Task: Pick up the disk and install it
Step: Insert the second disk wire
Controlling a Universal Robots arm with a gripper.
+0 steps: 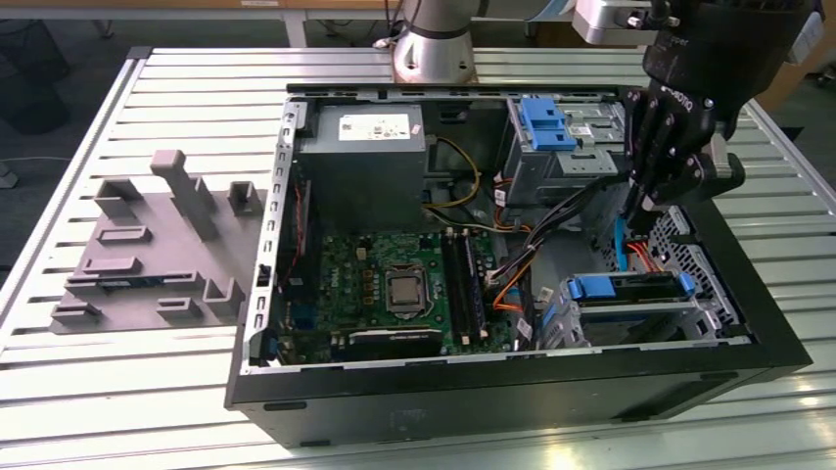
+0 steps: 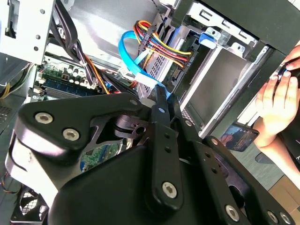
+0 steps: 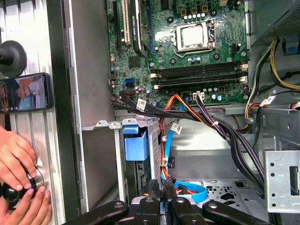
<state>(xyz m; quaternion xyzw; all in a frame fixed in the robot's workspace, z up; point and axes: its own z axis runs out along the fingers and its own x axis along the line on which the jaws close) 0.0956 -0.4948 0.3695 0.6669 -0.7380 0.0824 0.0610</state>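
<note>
Already seated, the disk (image 1: pixel 629 289) in its blue carrier lies in the drive cage just beside and below the gripper (image 1: pixel 640 211), whose fingers are pressed together on a blue cable inside the computer case (image 1: pixel 523 392); installation appears essentially finished.

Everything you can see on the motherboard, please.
The green motherboard lies flat on the floor of the open black computer case. A bare silver CPU sits in a socket near its middle, with long black memory slots empty beside it. Bundled black and orange cables cross one edge. The gripper is not touching it.
</note>
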